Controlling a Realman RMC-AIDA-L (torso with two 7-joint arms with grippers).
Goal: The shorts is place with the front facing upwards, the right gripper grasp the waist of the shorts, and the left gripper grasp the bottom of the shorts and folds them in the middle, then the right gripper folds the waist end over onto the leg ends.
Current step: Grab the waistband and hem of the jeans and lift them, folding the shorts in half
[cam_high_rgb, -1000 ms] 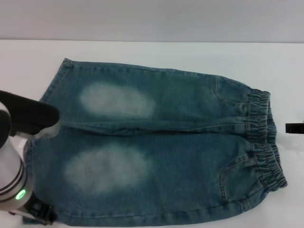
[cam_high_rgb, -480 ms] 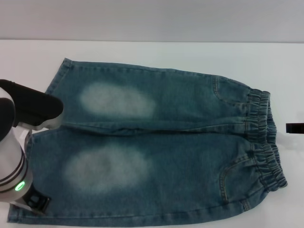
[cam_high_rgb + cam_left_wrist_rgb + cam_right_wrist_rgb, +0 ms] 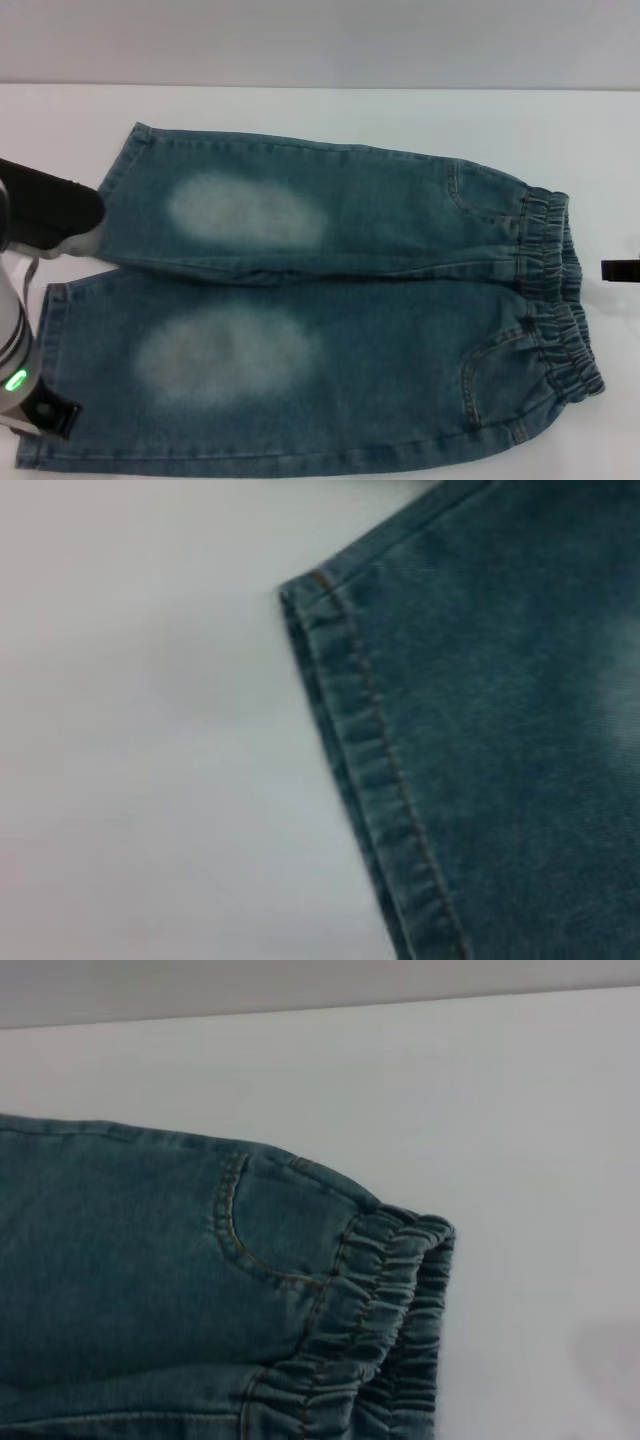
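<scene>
While the shorts (image 3: 330, 320) lie flat and face up, legs to the left and waist to the right:
Left gripper (image 3: 45, 415): at the left edge, beside the bottom (image 3: 45, 340) hems; fingers' state cannot be told.
Bottom hem corner (image 3: 310, 585): flat, bare white table (image 3: 140, 760) beside it.
Table (image 3: 320, 110): white, open strip beyond the legs, grey wall behind.
Waist (image 3: 555, 290): puckered, near the right edge.
Right gripper (image 3: 620, 269): only a black tip shows, just off the waist, apart; state cannot be told.
</scene>
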